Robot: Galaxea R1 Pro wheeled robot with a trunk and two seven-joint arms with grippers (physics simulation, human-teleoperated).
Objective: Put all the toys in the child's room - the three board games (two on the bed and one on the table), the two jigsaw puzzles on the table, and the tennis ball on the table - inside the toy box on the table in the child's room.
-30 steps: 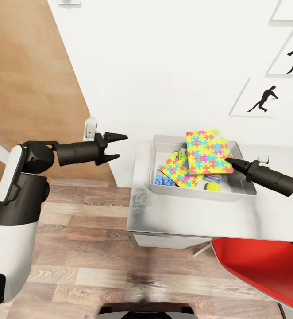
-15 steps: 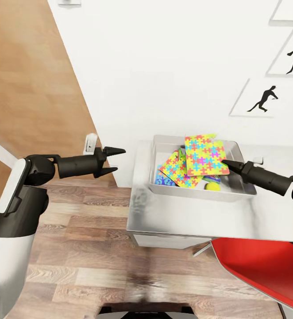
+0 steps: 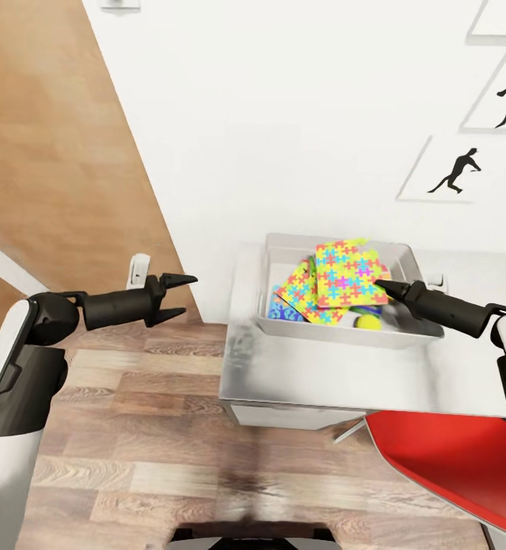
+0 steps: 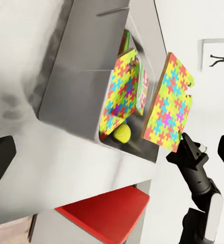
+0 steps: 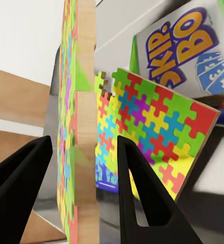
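The toy box [image 3: 277, 252] sat on the pale counter [image 3: 322, 374], against the white wall [image 3: 283, 114]. Its contents, as counted in the head view: two jigsaw puzzles, one tennis ball [image 3: 368, 322], and printed game boxes partly covered by the puzzles.

The first jigsaw puzzle [image 3: 345, 273] stood tilted over the bin, its lower part inside the rim. The right claw [image 3: 381, 286] was at this sheet's lower right corner. In the right wrist view the sheet [image 5: 78, 127] stood edge-on between the two fingers [image 5: 142, 193], which were spread on either side of it; contact with the sheet could not be confirmed.

The second jigsaw puzzle [image 3: 303, 294] leaned inside the bin, beside and partly beneath the first. A blue printed box [image 3: 280, 309] showed under its lower edge. The right wrist view showed one game box lettered "SKIP-BO" [image 5: 193, 48] behind the second sheet [image 5: 147, 132]. The total number of game boxes could not be determined.

The tennis ball rested on the bin floor near the front wall, just beside the lower edge of the held sheet.

The left claw [image 3: 178, 295] hung over the wood floor [image 3: 131, 428], well apart from the counter, fingers moderately spread and holding nothing.

One red chair [image 3: 452, 458] stood at the counter's near edge. Silhouette pictures [image 3: 455, 169] hung on the wall.
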